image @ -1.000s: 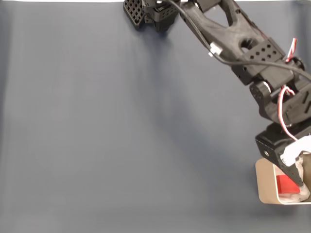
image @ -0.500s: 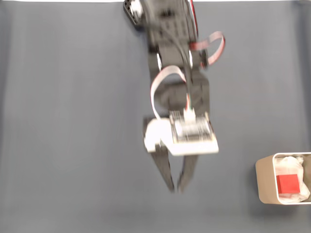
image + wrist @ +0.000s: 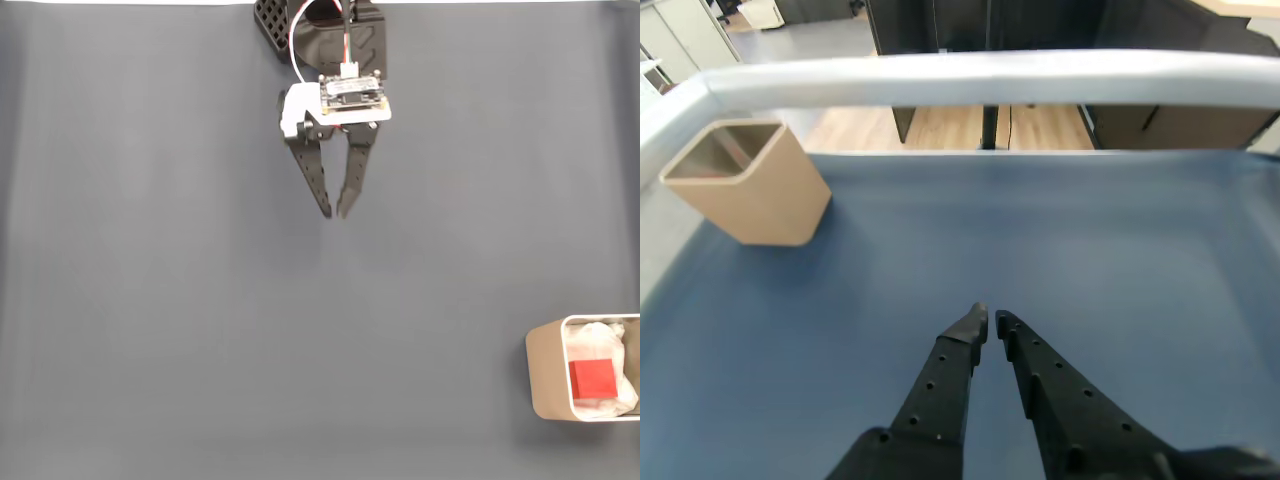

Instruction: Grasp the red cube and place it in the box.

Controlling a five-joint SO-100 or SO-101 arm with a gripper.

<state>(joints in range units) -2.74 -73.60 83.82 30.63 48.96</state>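
The red cube (image 3: 591,380) lies inside the box (image 3: 545,375) at the bottom right of the fixed view, on white lining. My gripper (image 3: 334,212) hangs far from it, near the top centre over the bare mat. Its black fingers are drawn together with nothing between them. In the wrist view the gripper (image 3: 990,321) points across the mat, and the beige box (image 3: 750,185) stands at the upper left. Its walls hide the cube there.
The arm's black base (image 3: 300,25) sits at the top edge of the fixed view. A blue-grey mat (image 3: 200,300) covers the table. In the wrist view a pale rail (image 3: 990,75) marks the table's far edge.
The arm has pulled back from above the box to the top centre, leaving the red cube in the box. The fingers have closed together.
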